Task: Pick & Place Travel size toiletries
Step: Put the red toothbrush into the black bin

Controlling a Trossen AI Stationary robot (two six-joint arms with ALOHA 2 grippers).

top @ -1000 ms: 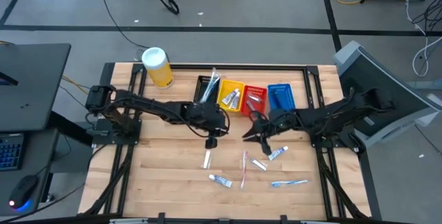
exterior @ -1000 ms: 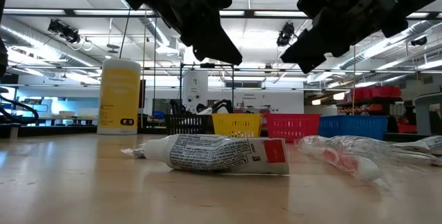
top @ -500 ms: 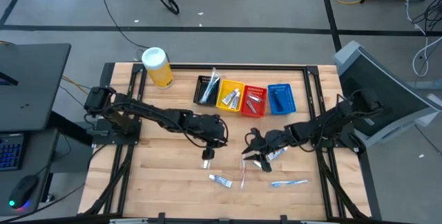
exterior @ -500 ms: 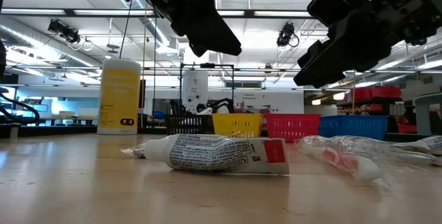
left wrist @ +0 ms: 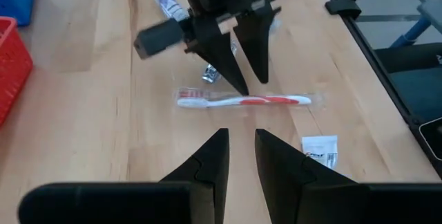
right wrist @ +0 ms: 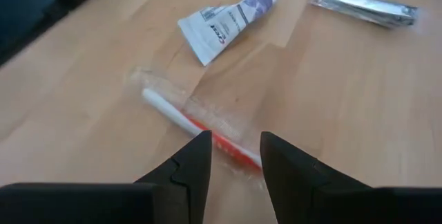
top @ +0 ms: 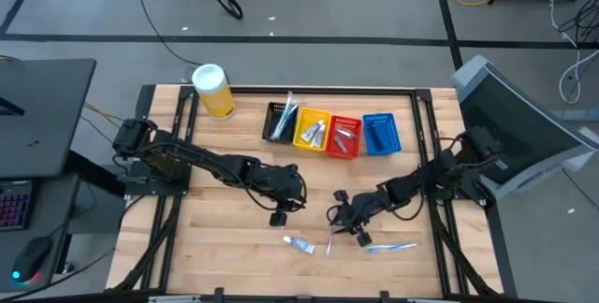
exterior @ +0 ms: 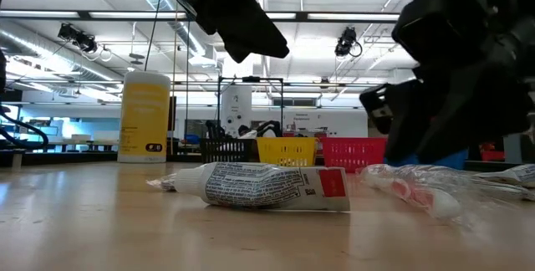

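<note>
Toothbrush (left wrist: 242,100), red and white in a clear wrapper, lies flat on the table (top: 215,238) directly under my right gripper (right wrist: 233,137). I hold that gripper's fingers apart, one to each side of the handle and across its length, so closing would pinch the thin shaft; they grip nothing yet. My left gripper (left wrist: 240,133) hangs just beside it, over bare wood, its fingers only a narrow gap apart with nothing between them. A small white toothpaste tube lies near it, which I judge to be its next pick.

A tube (right wrist: 231,20) lies near the toothbrush, and a blue toothbrush (top: 391,246) lies beyond my right gripper. Other toiletries already sit in the baskets (top: 329,133) at the far edge, sorted by kind as far as I can tell.

The tube carries dark fine print and a red block; I can't read the print. The yellow canister (exterior: 145,116) has a dark patch low down, also unreadable.
</note>
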